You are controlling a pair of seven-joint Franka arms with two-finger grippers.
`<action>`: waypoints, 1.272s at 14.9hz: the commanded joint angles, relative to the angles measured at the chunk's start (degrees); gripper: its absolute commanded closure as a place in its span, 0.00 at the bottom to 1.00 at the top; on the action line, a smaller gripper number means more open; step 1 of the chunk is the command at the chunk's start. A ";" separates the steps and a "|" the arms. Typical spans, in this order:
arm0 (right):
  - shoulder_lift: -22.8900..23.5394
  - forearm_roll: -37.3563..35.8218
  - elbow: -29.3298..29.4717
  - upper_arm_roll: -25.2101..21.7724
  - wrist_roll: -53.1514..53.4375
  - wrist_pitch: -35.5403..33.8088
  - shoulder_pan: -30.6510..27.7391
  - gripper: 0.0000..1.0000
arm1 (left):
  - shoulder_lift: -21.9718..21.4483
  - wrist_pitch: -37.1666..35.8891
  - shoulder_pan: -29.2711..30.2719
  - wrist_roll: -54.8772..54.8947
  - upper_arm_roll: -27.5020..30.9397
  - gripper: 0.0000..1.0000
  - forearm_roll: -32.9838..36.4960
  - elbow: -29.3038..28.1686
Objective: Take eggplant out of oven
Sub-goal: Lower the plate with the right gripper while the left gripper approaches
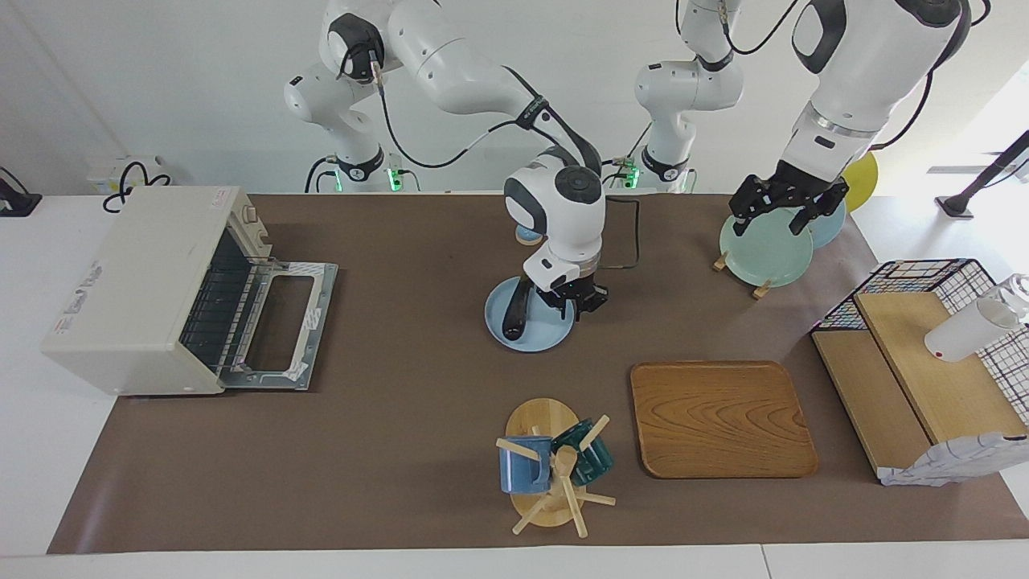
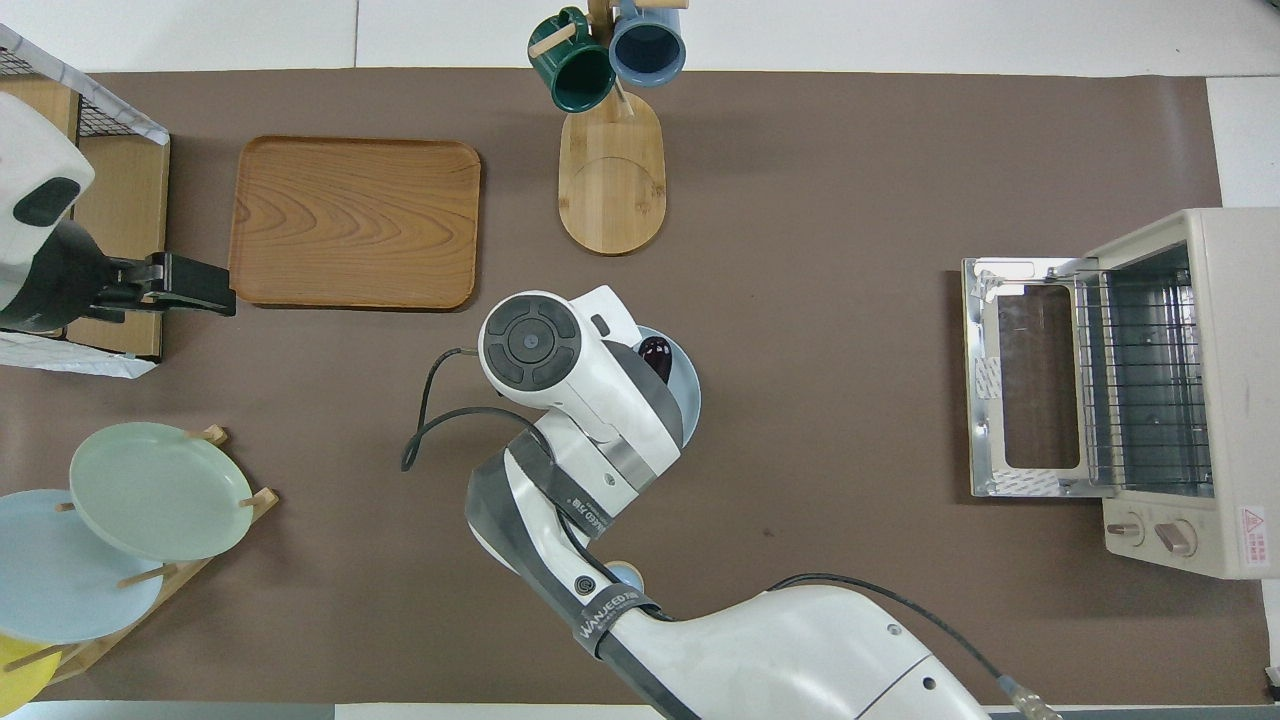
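Note:
The dark purple eggplant (image 1: pixel 514 310) lies on a round light-blue plate (image 1: pixel 537 338) in the middle of the table; only its tip (image 2: pixel 655 355) shows in the overhead view. My right gripper (image 1: pixel 579 299) hangs open and empty just over the plate, beside the eggplant and apart from it. The cream-white oven (image 1: pixel 137 281) stands at the right arm's end with its door (image 1: pixel 277 326) folded down and its rack bare; it also shows in the overhead view (image 2: pixel 1200 380). My left gripper (image 1: pixel 778 215) waits open high over the table.
A wooden tray (image 1: pixel 721 418) and a mug tree with two mugs (image 1: pixel 551 466) stand farther from the robots than the plate. A rack with a green plate (image 1: pixel 764 245) and a wire basket with boards (image 1: pixel 924 362) sit at the left arm's end.

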 commanded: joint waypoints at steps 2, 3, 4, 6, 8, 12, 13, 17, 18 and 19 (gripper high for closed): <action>-6.75 -4.04 -0.77 0.32 -14.59 -11.09 -7.94 0.80 | 0.30 1.52 0.70 0.75 -0.32 0.00 -1.11 0.33; -7.81 -6.49 -1.04 0.32 -18.37 -14.77 -9.88 0.84 | 0.65 1.96 0.44 0.58 -0.32 0.00 -1.37 0.24; -8.78 -9.04 -1.91 0.32 -21.19 -17.25 -11.29 0.92 | 1.61 2.57 0.18 0.57 -0.41 0.00 -2.07 0.24; -11.14 -12.83 -7.24 0.32 -22.62 -19.21 -14.02 1.00 | 3.02 4.77 -1.48 0.49 -0.94 0.00 -4.26 -0.37; -13.69 -16.69 -14.89 0.32 -22.62 -17.02 -16.22 1.00 | 5.39 7.57 -6.57 0.14 -0.94 0.00 -6.55 -1.51; -16.08 -18.90 -24.75 0.32 -28.13 -9.82 -24.64 1.00 | 12.85 18.98 -19.92 -8.89 -0.94 0.00 -8.14 -3.44; -16.34 -19.43 -26.60 0.32 -30.25 -7.10 -27.45 1.00 | 14.70 22.58 -23.26 -11.70 -0.94 0.00 -8.14 -4.06; -17.40 -20.76 -32.76 0.32 -33.08 0.56 -32.84 1.00 | 18.84 30.87 -29.09 -11.04 -0.85 0.00 -7.97 -7.14; -17.40 -20.76 -32.94 0.32 -33.08 0.83 -32.84 1.00 | 20.42 31.32 -29.44 -8.94 -0.85 0.00 -7.96 -7.05; -17.40 -20.76 -32.94 0.32 -33.08 0.83 -32.84 1.00 | 21.65 32.10 -30.40 -7.61 -0.85 0.00 -7.96 -7.14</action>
